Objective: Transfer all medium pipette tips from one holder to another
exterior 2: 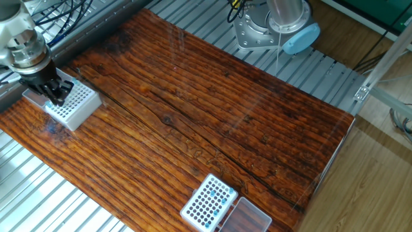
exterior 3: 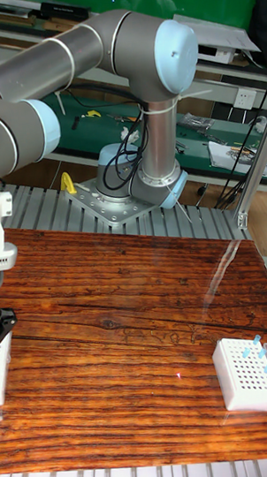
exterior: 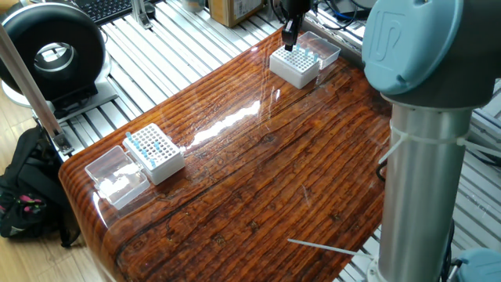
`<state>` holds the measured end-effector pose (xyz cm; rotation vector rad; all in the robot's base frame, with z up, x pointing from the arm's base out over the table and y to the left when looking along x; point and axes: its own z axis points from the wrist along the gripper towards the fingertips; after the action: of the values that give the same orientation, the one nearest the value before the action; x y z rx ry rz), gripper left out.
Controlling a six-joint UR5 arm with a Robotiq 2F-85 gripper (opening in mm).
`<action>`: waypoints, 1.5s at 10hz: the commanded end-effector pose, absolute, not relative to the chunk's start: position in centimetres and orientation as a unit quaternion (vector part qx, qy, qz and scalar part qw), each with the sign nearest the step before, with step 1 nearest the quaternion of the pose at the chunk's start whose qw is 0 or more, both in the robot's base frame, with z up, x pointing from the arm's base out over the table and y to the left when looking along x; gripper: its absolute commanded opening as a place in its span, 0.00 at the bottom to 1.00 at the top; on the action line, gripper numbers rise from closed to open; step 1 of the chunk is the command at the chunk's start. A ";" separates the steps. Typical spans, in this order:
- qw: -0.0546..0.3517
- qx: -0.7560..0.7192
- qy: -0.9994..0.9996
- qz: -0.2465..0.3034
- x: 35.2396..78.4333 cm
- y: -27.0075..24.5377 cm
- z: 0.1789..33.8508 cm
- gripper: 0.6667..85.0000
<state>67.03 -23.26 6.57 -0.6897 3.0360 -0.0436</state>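
End effector (exterior 2: 55, 94) low over corner box (exterior 2: 72, 105), grip unclear; second box (exterior 2: 208, 202) with tips (exterior: 149, 143) near opposite tabletop (exterior 2: 212, 122) edge.

The wooden table (exterior: 258, 180) is the landmark. Off its left end in one fixed view, a round black device (exterior: 53, 53) stands on the metal slats (exterior: 164, 55), with a black bag (exterior: 30, 196) on the floor below it. Beyond the table's far edge lie a keyboard (exterior: 106, 8) and a cardboard box (exterior: 235, 9). In the tall fixed view, a green bench (exterior 3: 139, 122) stands behind the table.
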 end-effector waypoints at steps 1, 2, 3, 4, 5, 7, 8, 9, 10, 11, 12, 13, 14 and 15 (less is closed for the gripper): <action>0.018 -0.217 0.976 -0.009 67.2 -23.1 6.7 0.15; 0.017 -0.217 0.976 -0.009 67.1 -23.0 6.8 0.14; 0.016 -0.217 0.976 -0.008 67.1 -23.0 7.0 0.13; 0.014 -0.217 0.976 -0.008 67.1 -23.0 7.3 0.12; 0.013 -0.217 0.976 -0.008 67.1 -22.9 7.7 0.12; 0.005 -0.215 0.977 -0.005 67.2 -22.5 8.9 0.11; 0.001 -0.215 0.977 -0.005 67.2 -22.3 9.6 0.11; -0.002 -0.213 0.977 -0.003 67.2 -22.1 10.1 0.11; -0.006 -0.212 0.977 -0.003 67.1 -21.8 10.8 0.11; -0.011 -0.211 0.977 -0.006 67.1 -21.7 11.7 0.09; -0.014 -0.210 0.978 -0.006 67.1 -21.4 12.4 0.09; -0.017 -0.209 0.978 -0.006 67.1 -21.0 13.2 0.08; -0.021 -0.206 0.978 -0.009 67.2 -20.7 14.0 0.08; -0.025 -0.202 0.979 -0.010 67.3 -20.1 14.9 0.07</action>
<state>67.16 -21.27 12.83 -0.6659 3.1093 -0.0384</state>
